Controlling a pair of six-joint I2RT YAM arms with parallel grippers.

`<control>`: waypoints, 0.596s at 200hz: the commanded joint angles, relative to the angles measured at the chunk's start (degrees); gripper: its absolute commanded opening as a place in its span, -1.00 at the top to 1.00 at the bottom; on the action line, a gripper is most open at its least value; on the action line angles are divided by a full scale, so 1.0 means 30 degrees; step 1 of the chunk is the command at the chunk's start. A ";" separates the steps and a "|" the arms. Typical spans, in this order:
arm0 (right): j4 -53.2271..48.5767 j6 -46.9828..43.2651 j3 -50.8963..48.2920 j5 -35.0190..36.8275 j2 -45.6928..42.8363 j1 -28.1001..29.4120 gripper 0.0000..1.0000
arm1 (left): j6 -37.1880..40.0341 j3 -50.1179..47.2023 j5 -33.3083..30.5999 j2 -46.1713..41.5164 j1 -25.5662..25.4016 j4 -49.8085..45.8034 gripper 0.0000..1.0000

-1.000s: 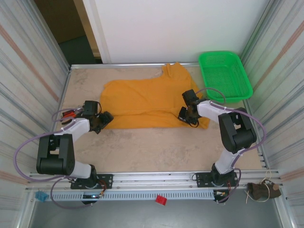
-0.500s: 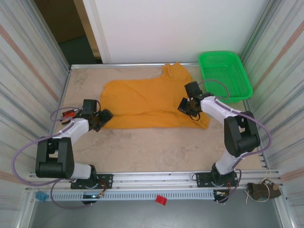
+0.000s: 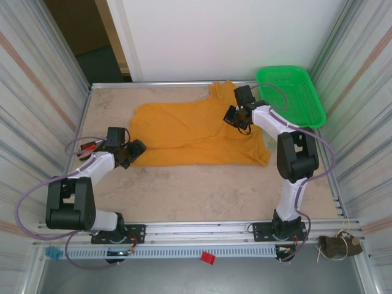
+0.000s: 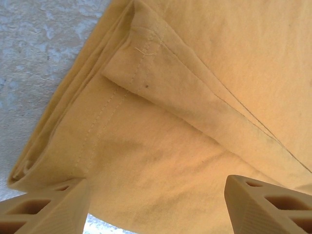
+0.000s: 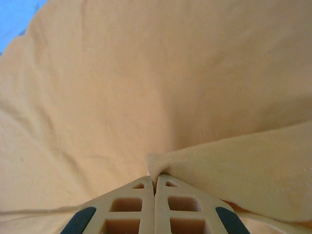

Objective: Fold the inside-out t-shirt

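Locate the shirt (image 3: 184,128) on the far half of the table (image 3: 202,196), spread mostly flat, with one lobe reaching the far edge. Note the basket (image 3: 288,92) in the far right corner, just beside that lobe.

Find the right claw (image 3: 234,116) on the far right part of the shirt, just below the lobe, at the end of a long reach past the basket's near left rim. In the right wrist view, read the right claw (image 5: 155,187) as closed: fingers (image 5: 126,204) pressed side to side, with a small ridge of shirt (image 5: 146,87) nipped at the tips (raised from the smoother cloth around it).

Find the left claw (image 3: 136,150) at the shirt's near left corner, low over the table. In the left wrist view, read the left claw (image 4: 156,212) as wide: fingers (image 4: 46,209) at the two bottom corners, well apart, gripping nothing. Between and beyond them, see the corner of the shirt (image 4: 195,97): several layers stacked, a stitched hem turned over on top, a loose thread end on the seam. Note bare table (image 4: 34,53) at the upper left, alongside the layered edge. Cannot tell whether these fingers touch the cloth.
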 commanded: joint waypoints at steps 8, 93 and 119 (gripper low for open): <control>0.0727 -0.0791 0.1453 -0.0208 0.1212 -0.0688 1.00 | -0.0155 0.0484 -0.0004 -0.0432 -0.0354 -0.0431 -0.45; -0.0652 -0.1986 -0.1742 -0.0386 -0.4750 -0.1587 -0.09 | -0.0008 0.1246 -0.2212 -0.2094 -0.0359 -0.3116 -0.46; -0.1374 -0.1498 -0.6309 0.0778 -0.8285 -0.1944 -0.10 | -0.0224 0.0773 -0.2583 -0.2362 0.0061 -0.3792 -0.46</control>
